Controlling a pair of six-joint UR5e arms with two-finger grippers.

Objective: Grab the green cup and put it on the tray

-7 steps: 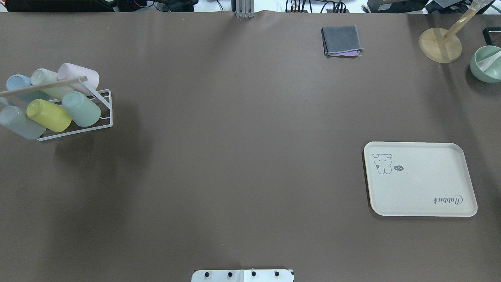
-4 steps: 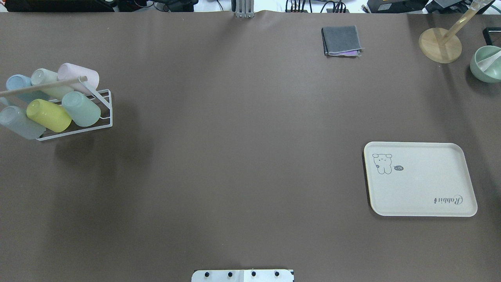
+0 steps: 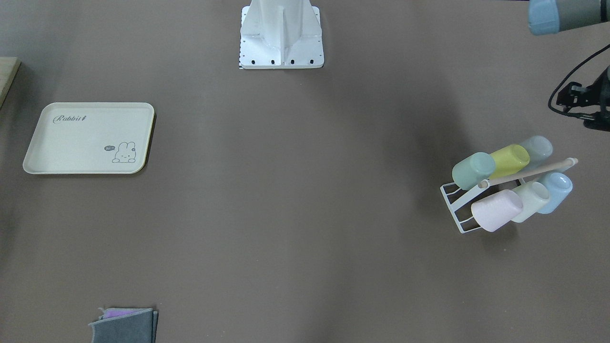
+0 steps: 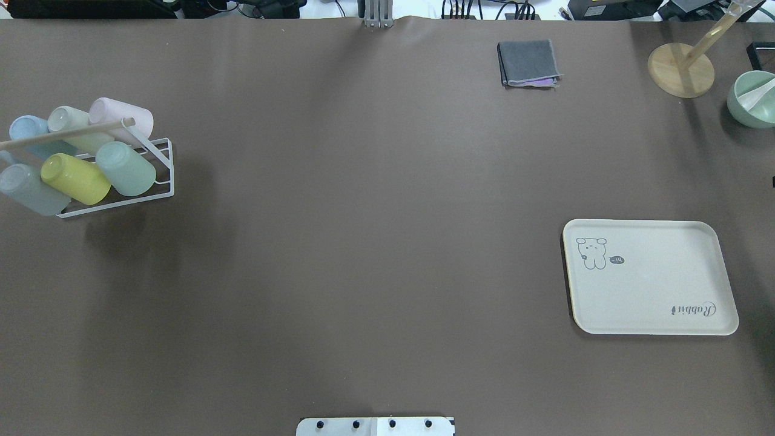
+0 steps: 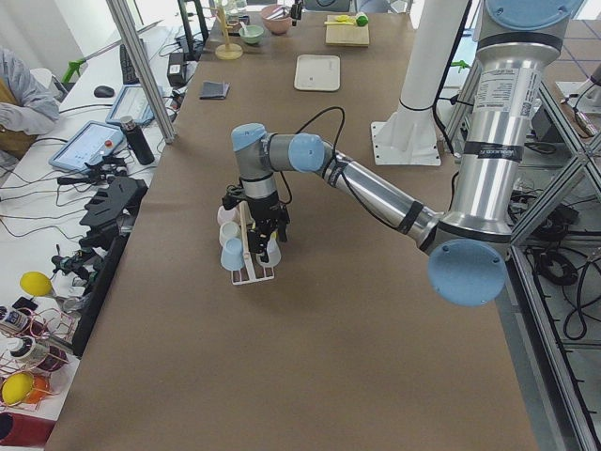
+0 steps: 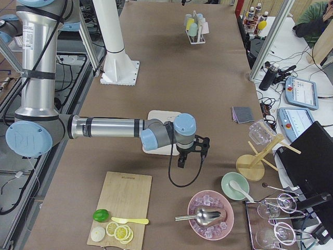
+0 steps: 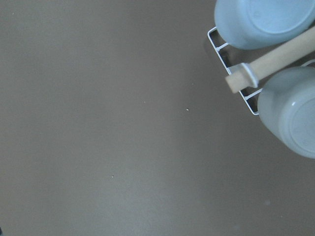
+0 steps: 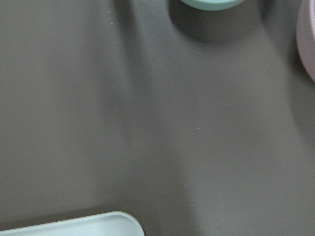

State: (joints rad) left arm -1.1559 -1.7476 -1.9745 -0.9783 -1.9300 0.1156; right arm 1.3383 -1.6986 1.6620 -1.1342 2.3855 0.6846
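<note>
The green cup [image 4: 125,168] lies tilted on a white wire rack [image 4: 162,181] at the table's far left, next to a yellow cup [image 4: 75,178]. It also shows in the front view [image 3: 473,170]. The cream tray [image 4: 651,277] lies bare at the right, and also shows in the front view [image 3: 88,138]. My left gripper [image 5: 255,230] hovers over the rack; it is open. My right gripper [image 6: 190,156] hangs just beyond the tray's outer side; it is open. The left wrist view shows two cup bottoms and the rack's wooden rod [image 7: 268,64].
The rack also holds pink [image 4: 121,118], cream, light blue and grey-blue cups. A folded grey cloth [image 4: 528,62], a wooden stand [image 4: 681,68] and a green bowl [image 4: 754,98] sit at the far right. A cutting board [image 6: 122,200] and a pink bowl [image 6: 210,214] lie past the tray.
The cups, rack and tray have not moved. A small dark sliver now shows at the right edge of the overhead view.
</note>
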